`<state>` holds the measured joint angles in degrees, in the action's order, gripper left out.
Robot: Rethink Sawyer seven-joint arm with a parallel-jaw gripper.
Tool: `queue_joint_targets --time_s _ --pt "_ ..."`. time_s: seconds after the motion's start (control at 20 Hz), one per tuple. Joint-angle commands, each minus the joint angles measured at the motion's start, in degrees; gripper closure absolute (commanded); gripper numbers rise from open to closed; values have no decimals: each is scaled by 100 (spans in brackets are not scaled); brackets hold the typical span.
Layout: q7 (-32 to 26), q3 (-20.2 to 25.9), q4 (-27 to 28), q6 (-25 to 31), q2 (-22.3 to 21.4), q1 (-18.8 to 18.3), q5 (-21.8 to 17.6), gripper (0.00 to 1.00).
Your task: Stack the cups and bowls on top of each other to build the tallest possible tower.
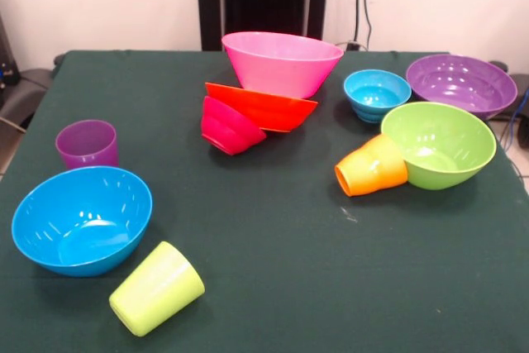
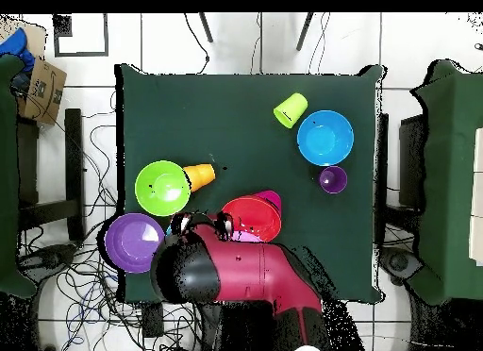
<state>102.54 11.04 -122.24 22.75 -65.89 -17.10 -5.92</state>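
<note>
One arm (image 2: pixel 241 272) hangs high over the tower (image 1: pixel 269 93) as I watch; its jaws are open.

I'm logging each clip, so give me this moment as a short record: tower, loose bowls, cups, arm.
tower: pink bowl on top of a tilted orange bowl with the red bowl tipped on its side at the bottom; leaning
loose bowls: big blue bowl, green bowl, purple bowl, small light blue bowl, all upright
cups: purple cup upright; lime cup and orange cup on their sides, the orange one against the green bowl
arm: arm above the tower's end of the table; pincer open
</note>
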Motion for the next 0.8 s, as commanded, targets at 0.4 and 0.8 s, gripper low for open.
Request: queue_joint_targets --time_s 0.4,0.8 --pt "485 589 -132 165 246 15 558 0" --pt "671 410 100 53 383 251 566 0"
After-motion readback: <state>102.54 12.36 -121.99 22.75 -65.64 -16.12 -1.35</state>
